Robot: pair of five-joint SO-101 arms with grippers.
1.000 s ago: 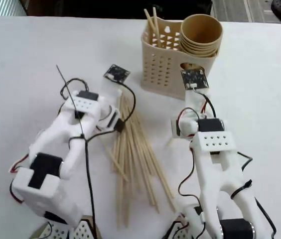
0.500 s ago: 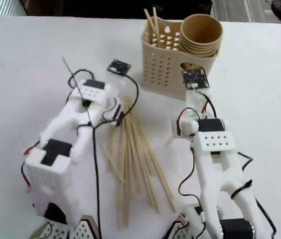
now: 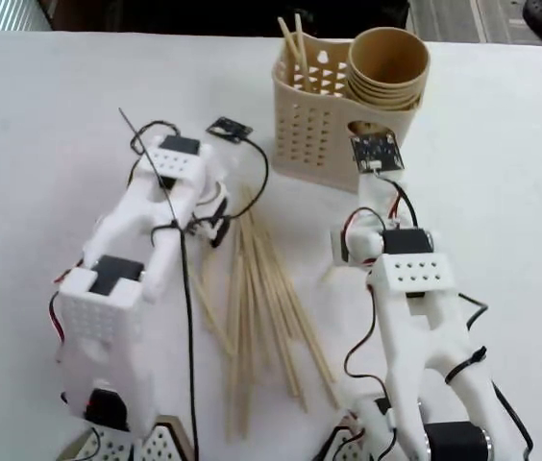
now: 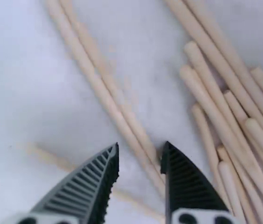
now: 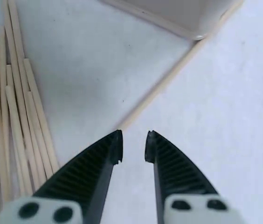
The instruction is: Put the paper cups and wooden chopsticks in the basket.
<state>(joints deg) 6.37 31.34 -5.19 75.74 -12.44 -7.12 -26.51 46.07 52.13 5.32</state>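
On the white desk (image 3: 50, 106), in the high view, the loose wooden chopsticks (image 3: 257, 298) lie fanned between the two arms. Beyond them stands the basket (image 3: 319, 134), a cream plastic box with perforated walls. It already holds the stacked paper cups (image 3: 386, 67) and a few upright sticks.

In the left wrist view, the left pincer (image 4: 141, 149) is partly open and grips nothing. Its ribbed dark jaws straddle a pair of pale, round sticks running away from the tips. The main bundle lies just to one side. The step looks like picking up this pair. To do it well, the jaws should come down squarely over both sticks and close evenly. Smooth round wood can roll or scissor out of a grip, and a grip near the end would let the sticks droop.

In the right wrist view, the right pincer (image 5: 133, 140) is empty, with only a narrow gap between its jaws. A stray chopstick (image 5: 178, 70) starts just ahead of the tips and runs to the basket's rounded corner.
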